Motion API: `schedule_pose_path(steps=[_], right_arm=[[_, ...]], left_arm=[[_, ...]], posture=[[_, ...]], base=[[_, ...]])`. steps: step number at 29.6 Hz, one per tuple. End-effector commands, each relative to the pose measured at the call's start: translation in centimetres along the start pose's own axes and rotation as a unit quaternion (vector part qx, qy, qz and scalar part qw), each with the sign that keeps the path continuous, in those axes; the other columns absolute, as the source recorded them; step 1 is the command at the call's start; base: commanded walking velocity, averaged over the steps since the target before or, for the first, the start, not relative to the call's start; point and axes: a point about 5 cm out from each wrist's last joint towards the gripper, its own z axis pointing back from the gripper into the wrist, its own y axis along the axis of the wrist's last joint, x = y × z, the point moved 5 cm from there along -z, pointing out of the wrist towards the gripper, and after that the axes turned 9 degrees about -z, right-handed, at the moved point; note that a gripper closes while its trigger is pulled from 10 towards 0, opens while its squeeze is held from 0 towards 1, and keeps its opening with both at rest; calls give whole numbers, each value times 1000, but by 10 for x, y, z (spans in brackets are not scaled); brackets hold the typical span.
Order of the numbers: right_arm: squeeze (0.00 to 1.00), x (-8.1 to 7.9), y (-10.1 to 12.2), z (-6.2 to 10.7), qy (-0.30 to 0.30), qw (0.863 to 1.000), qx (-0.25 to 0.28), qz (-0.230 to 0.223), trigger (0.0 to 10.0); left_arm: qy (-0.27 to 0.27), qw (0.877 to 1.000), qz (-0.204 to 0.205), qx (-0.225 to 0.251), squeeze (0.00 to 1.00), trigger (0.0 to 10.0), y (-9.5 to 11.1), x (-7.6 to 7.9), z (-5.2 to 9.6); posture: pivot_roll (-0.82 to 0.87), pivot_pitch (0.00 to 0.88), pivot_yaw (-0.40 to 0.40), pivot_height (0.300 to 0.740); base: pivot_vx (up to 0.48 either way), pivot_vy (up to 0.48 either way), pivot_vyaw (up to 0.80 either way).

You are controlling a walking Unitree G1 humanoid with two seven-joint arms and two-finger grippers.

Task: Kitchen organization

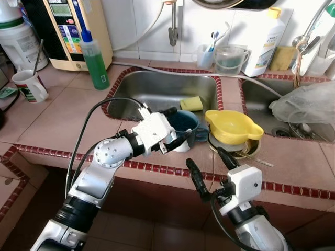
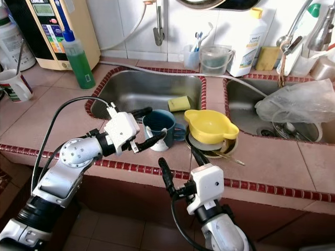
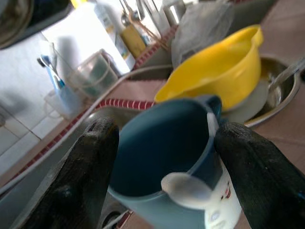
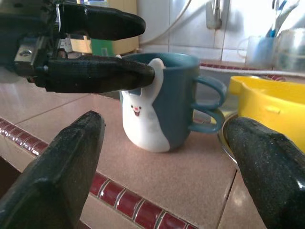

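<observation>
The blue mug [image 1: 184,127] is standing upright on the tiled counter [image 1: 63,120], just at the front edge of the left sink [image 1: 157,89]. It is showing a white rabbit figure on its side in the right wrist view, with its handle turned toward the yellow bowl [image 1: 230,125].

The left gripper [image 1: 175,125] is reaching in from the mug's left, its two black fingers spread apart and straddling the mug, one finger [image 4: 102,74] lying along the near side by the rim and the other [image 4: 100,21] running behind it. Whether the pads are pressing on the mug or only bracketing it I cannot tell; the jaws are standing open around it.

The right gripper [image 1: 209,170] is hovering in front of the mug, above the counter's red-tiled edge, with its fingers wide apart and pointing up at the mug, holding nothing.

The yellow bowl is sitting just to the mug's right, on top of a plate and a metal dish. A yellow sponge [image 1: 191,103] is lying behind the mug in the left sink. A green bottle [image 1: 94,60] is standing well to the mug's left, and a white cup [image 1: 30,86] farther left still. A clear plastic bag [image 1: 303,104] is lying in the right sink, well beyond the bowl.
</observation>
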Motion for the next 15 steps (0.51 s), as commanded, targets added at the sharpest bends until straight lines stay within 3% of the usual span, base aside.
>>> schedule_pose_path(steps=[1, 6, 15], right_arm=[[0, -5, 4, 2, 8, 1000, 2, -4, 10000], [0, -3, 0, 5, 4, 1000, -6, -4, 10000], [0, -5, -3, 6, 1, 1000, -11, -9, 10000]], left_arm=[[-16, 1000, -23, -11, 0, 10000, 0, -5, -1], [-28, 998, -51, -7, 0, 10000, 12, -19, 0], [-55, 995, -85, -2, 0, 10000, 25, -29, 5]], posture=[[-166, 128, 83, 711], [-156, 139, 96, 711], [-145, 145, 109, 711]], base=[[0, 0, 0], [0, 0, 0], [0, 0, 0]])
